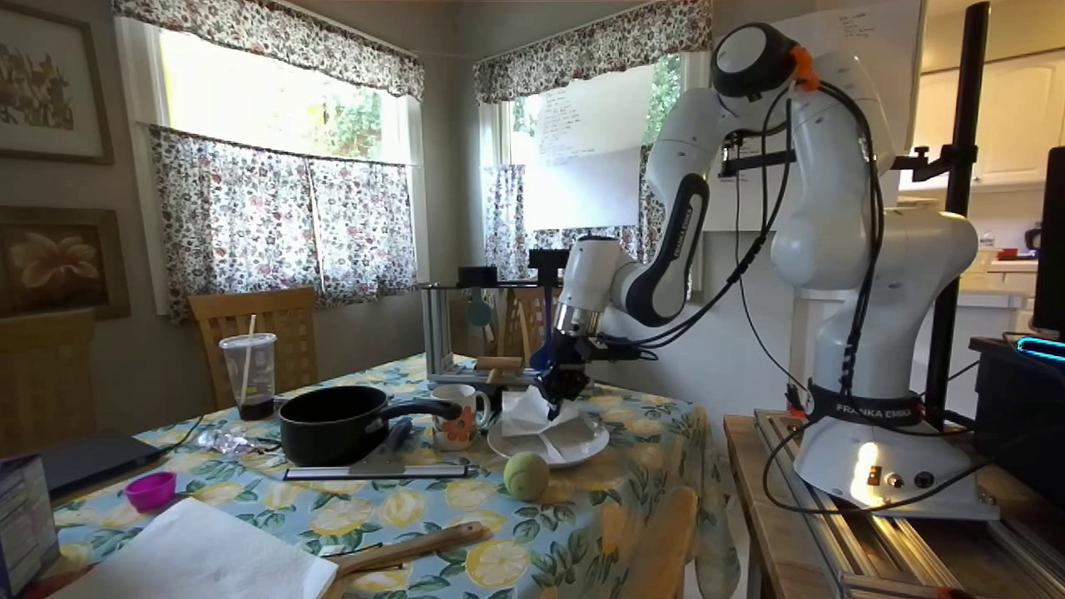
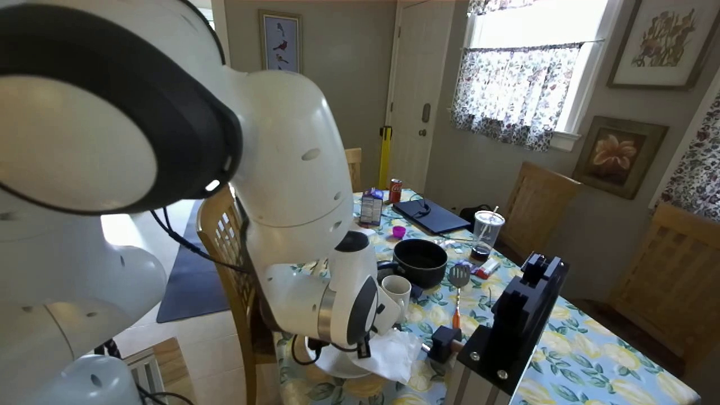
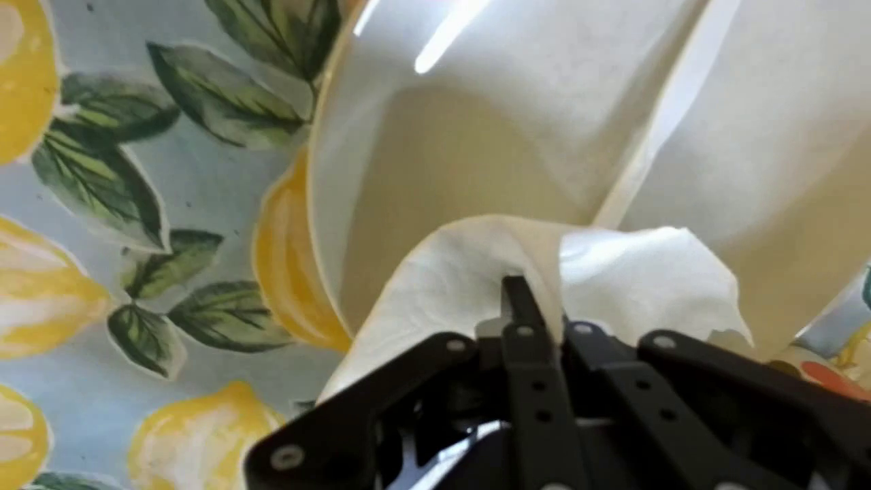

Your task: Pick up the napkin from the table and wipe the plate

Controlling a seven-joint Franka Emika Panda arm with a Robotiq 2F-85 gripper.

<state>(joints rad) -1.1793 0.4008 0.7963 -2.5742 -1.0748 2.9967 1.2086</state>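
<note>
Pick-up looks done: the fingers [image 3: 534, 388] are squeezed together on the napkin [image 2: 389, 358], a fold pinched at the tips, loose material flaring out on both sides of them. The plate [image 3: 490, 156] lies right under the fingers, flat on the tabletop [image 3: 224, 184]. In an exterior view I see part of the napkin hanging past the plate's rim. Whether the pinched part presses on the plate, can't tell.

Step in hand, my call: the wipe, at or near its start. No stain I can make out, so no judging how much is wiped.

Next move calls for lowering the fingers till the napkin bears lightly on the plate, then sweeping over the bare surface ahead of them. A raised divider [image 3: 680, 102] runs away from the fingers there; likely to snag soft stuff, so take each compartment separately. A mug [image 1: 453, 409] stands near the fingers, a tennis ball [image 1: 527, 476] by the rim, touching or not unclear. A long sweep could knock either; heavy pressing could slide the plate.
</note>
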